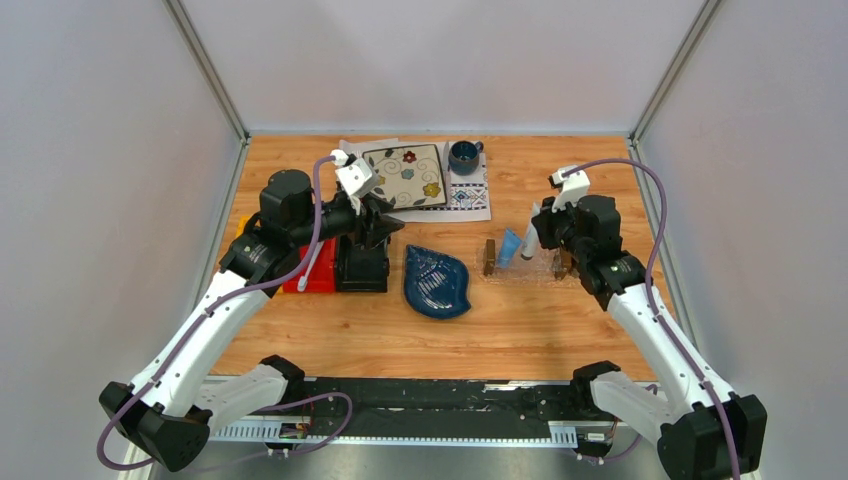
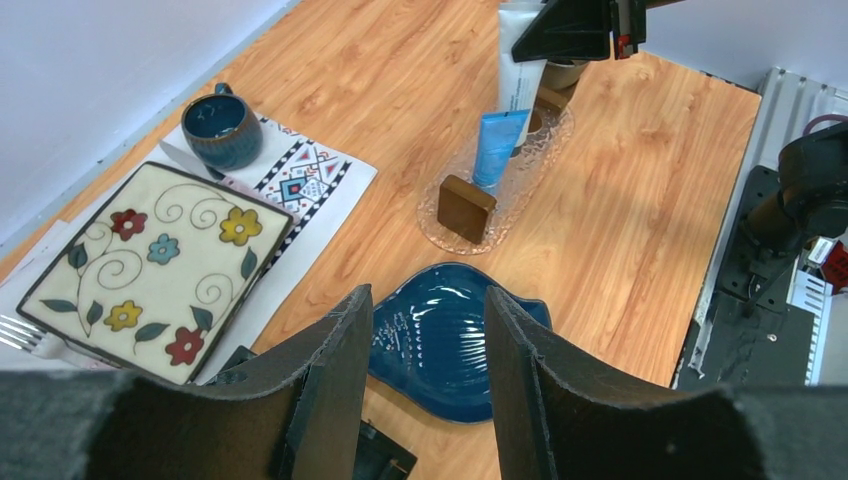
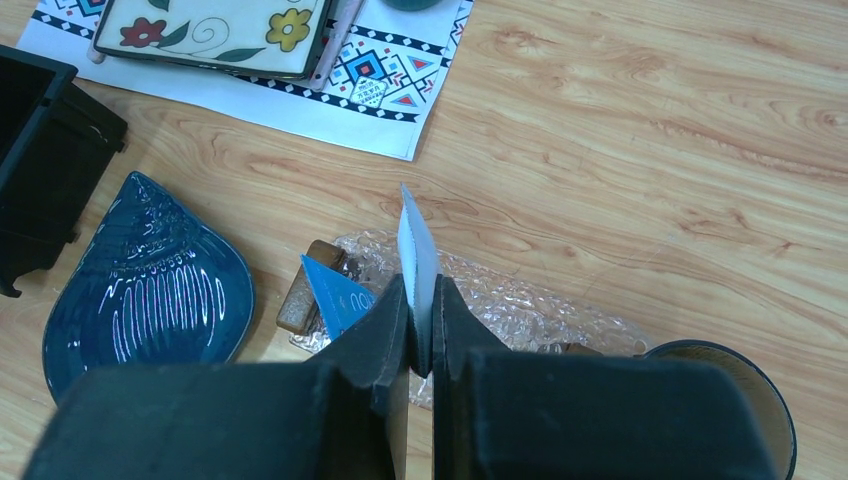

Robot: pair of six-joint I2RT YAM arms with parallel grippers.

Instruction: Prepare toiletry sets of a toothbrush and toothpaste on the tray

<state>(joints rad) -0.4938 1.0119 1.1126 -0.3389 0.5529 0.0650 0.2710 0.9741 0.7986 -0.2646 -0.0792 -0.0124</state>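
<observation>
My right gripper is shut on the crimped end of the white-grey toothpaste tube, which hangs upright over the clear tray. The light blue toothpaste tube leans in the tray against its left brown block. From above, the white tube stands just right of the blue one. The pale toothbrush lies in the red bin at the left. My left gripper is open and holds nothing, hovering over the black bin beside the red bin.
A dark blue leaf-shaped dish lies between the black bin and the tray. At the back a flowered square plate and a blue mug sit on a patterned mat. A fork lies beside the plate.
</observation>
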